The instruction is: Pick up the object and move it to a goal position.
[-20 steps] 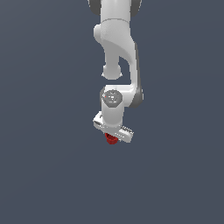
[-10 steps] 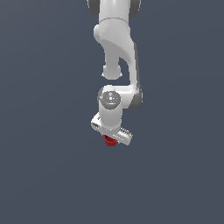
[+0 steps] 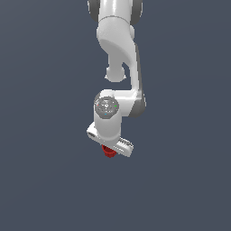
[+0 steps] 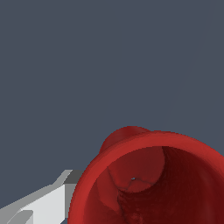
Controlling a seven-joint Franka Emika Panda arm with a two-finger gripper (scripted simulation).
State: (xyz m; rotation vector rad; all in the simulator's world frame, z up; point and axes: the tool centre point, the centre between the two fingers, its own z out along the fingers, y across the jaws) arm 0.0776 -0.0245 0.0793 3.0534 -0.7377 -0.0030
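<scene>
The object (image 3: 108, 153) is a small red cup that peeks out from under the white hand of my gripper (image 3: 108, 149) in the exterior view. Most of it is hidden by the hand. In the wrist view the object (image 4: 148, 175) fills the lower right: a wide red rim with a hollow inside, very close to the camera. One white finger (image 4: 43, 205) lies against its side; the other finger is out of frame. The gripper is shut on the object.
Only a flat, dark grey-blue ground (image 3: 45, 180) lies around the arm in both views. The arm's white links (image 3: 119, 40) reach in from the top edge of the exterior view.
The hand and the red object in it have drifted a little toward the bottom of the exterior view. The grip looks the same.
</scene>
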